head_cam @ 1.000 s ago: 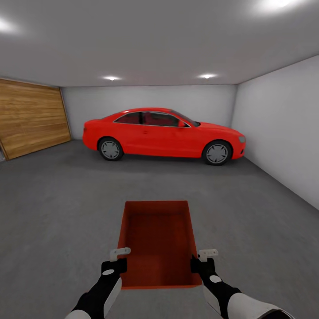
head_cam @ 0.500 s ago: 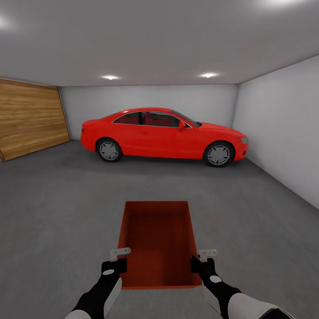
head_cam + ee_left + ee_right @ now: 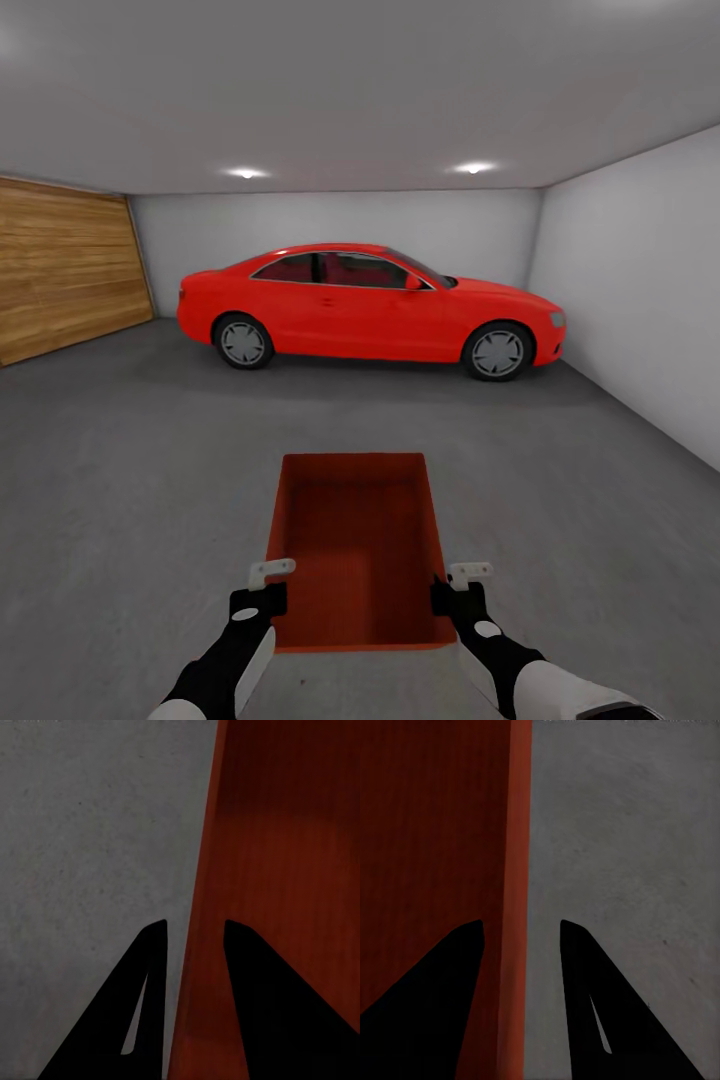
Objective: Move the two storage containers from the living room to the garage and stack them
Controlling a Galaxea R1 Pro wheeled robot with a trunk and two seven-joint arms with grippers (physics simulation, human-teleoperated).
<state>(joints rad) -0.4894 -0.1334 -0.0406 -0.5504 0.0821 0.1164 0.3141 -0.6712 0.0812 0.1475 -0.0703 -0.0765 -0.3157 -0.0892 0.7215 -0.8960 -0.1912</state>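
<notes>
Matt orange-red plastic storage container [image 3: 355, 545], speckled rough grey concrete floor [image 3: 120, 480], glossy red car [image 3: 370, 305], wood-plank door [image 3: 65, 265].

No text, label, brand, number or sign can be read anywhere.

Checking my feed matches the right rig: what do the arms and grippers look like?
Both forearms are white shells with black wrist sections, each with a small pale oval on the black. The left gripper and right gripper have pale grey-white fingers in the head view; the wrist views show them as dark tapered wedges, one on each gripper with a thin slot. No cables or lettering visible.
</notes>
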